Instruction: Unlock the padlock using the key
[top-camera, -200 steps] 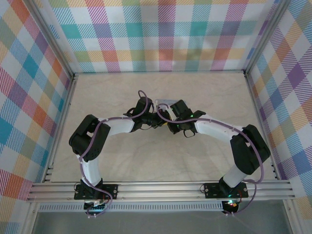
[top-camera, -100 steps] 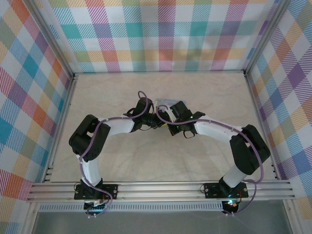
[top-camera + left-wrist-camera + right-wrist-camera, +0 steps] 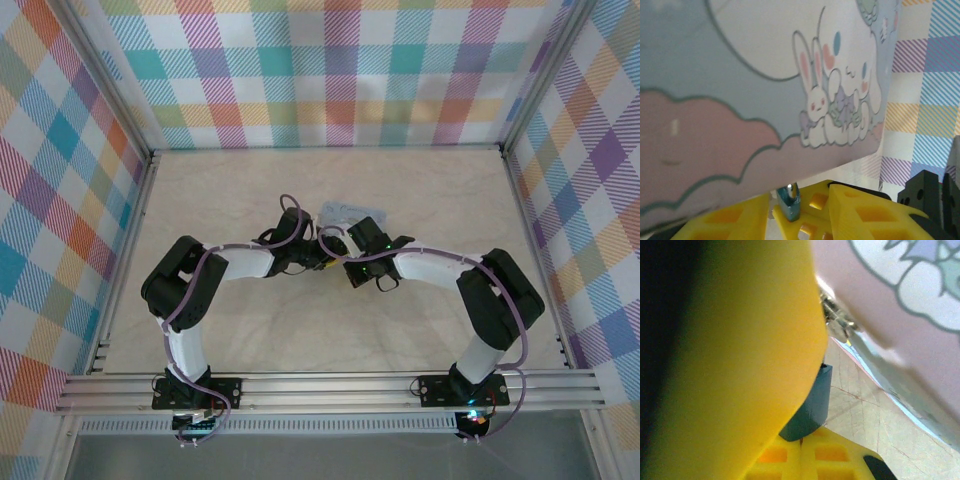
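Padlock (image 3: 789, 199) hangs at the lower edge of the tin (image 3: 765, 90), between the yellow fingertips of the left gripper (image 3: 797, 215); the right gripper (image 3: 342, 250) is close beside. Whether either one pinches something, I cannot tell. Unlocking seems not finished yet.

Left arm (image 3: 240, 262), right arm (image 3: 440, 265) near tin (image 3: 350, 211)

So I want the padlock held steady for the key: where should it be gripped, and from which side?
Probably take the padlock by its body, from beyond the edge of the tin: it sticks out clear of that edge, narrow, so jaws can close across it.
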### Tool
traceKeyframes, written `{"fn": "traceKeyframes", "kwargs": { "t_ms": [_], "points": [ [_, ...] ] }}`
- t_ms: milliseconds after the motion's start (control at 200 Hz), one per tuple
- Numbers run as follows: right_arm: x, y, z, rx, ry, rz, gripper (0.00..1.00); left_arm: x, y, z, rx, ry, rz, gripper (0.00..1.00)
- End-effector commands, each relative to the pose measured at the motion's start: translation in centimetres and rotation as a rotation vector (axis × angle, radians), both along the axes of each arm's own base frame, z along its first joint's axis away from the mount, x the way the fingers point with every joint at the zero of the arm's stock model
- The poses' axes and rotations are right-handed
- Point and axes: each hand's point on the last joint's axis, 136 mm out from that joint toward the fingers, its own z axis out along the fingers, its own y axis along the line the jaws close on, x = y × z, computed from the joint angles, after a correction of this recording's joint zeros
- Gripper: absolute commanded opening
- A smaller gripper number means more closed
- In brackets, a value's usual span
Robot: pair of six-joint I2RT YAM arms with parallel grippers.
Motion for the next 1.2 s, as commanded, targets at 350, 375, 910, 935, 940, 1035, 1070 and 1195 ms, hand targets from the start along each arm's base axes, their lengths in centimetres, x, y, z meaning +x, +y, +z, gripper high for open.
{"fn": "traceKeyframes", "kwargs": {
  "t_ms": [350, 375, 910, 935, 940, 1035, 1070, 1195],
  "points": [
    [-0.8, -0.1, -0.5, 0.018, 0.055, 0.056, 0.00, 1.1, 4.8, 3.6, 0.087, -0.121, 0.125, 0.44],
    [-0.9, 0.1, -0.4, 0.019, 0.060, 0.063, 0.00, 1.2, 5.1, 3.8, 0.102, -0.129, 0.134, 0.45],
    [0.4, -0.9, 0.7, -0.083, 0.018, 0.161, 0.00, 5.9, 7.1, 4.6, 0.269, -0.212, 0.239, 0.49],
    [0.5, -0.9, 0.8, -0.087, 0.014, 0.170, 0.00, 6.0, 7.0, 4.6, 0.271, -0.212, 0.237, 0.49],
    [0.5, -0.9, 0.9, -0.087, 0.013, 0.172, 0.00, 6.0, 7.0, 4.6, 0.271, -0.212, 0.237, 0.49],
    [0.2, -0.9, 0.9, -0.090, 0.025, 0.216, 0.00, 6.3, 6.8, 4.4, 0.278, -0.208, 0.234, 0.49],
    [0.0, -1.0, 0.7, -0.097, 0.033, 0.235, 0.00, 6.4, 6.8, 4.3, 0.281, -0.207, 0.233, 0.49],
    [-0.5, -0.8, 0.2, -0.100, 0.068, 0.266, 0.00, 6.6, 6.6, 3.9, 0.284, -0.198, 0.229, 0.49]
  ]
}}
